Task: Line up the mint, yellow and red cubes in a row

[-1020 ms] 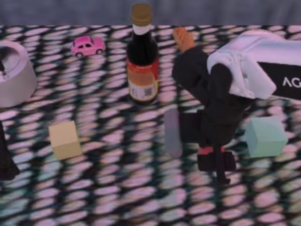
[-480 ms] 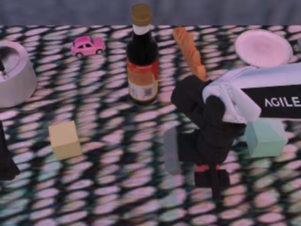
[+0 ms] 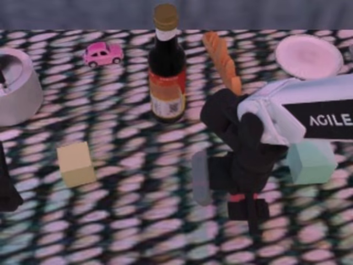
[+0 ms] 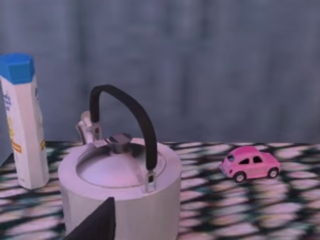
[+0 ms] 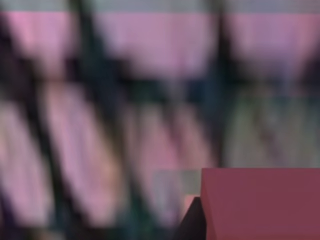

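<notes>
- left gripper (image 3: pixel 6 193) sits parked at the table's left edge; cannot tell its fingers.
- yellow cube (image 3: pixel 76 163) lies left of centre.
- right gripper (image 3: pixel 248 207) is closed on the red cube (image 3: pixel 237 197).
- mint cube (image 3: pixel 311 161) rests just right of it.

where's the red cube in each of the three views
Top view: the red cube shows as a thin red strip under the right gripper, left of the mint cube.
Left wrist view: not in it.
Right wrist view: it fills the lower corner as a flat red block, close to the lens.
Shared landmark: the pink and dark patterned tablecloth lies around the cube in both views that show it.
</notes>
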Motion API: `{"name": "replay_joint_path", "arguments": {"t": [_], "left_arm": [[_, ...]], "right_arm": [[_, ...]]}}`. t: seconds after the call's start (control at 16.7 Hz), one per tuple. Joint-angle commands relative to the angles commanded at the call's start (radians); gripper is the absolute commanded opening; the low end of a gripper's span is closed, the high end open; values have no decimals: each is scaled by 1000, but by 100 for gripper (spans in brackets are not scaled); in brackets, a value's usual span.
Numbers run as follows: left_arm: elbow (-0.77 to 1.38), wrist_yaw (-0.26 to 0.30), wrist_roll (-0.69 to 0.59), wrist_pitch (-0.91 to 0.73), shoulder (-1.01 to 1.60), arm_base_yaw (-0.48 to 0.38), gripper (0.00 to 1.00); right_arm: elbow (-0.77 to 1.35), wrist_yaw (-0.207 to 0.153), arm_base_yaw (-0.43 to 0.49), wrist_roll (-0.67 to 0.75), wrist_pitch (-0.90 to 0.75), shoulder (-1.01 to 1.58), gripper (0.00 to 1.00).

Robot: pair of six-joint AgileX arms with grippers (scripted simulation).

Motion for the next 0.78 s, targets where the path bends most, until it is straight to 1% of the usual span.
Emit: {"name": "replay_joint_path", "arguments": {"t": [0.42,0.48,0.78], "left_arm": [[0,0,0,0,0,0,100],[0,0,0,0,0,0,100],[0,0,0,0,0,0,100]], "right_arm": [[0,0,0,0,0,0,98],[0,0,0,0,0,0,100],[0,0,0,0,0,0,100]]}}
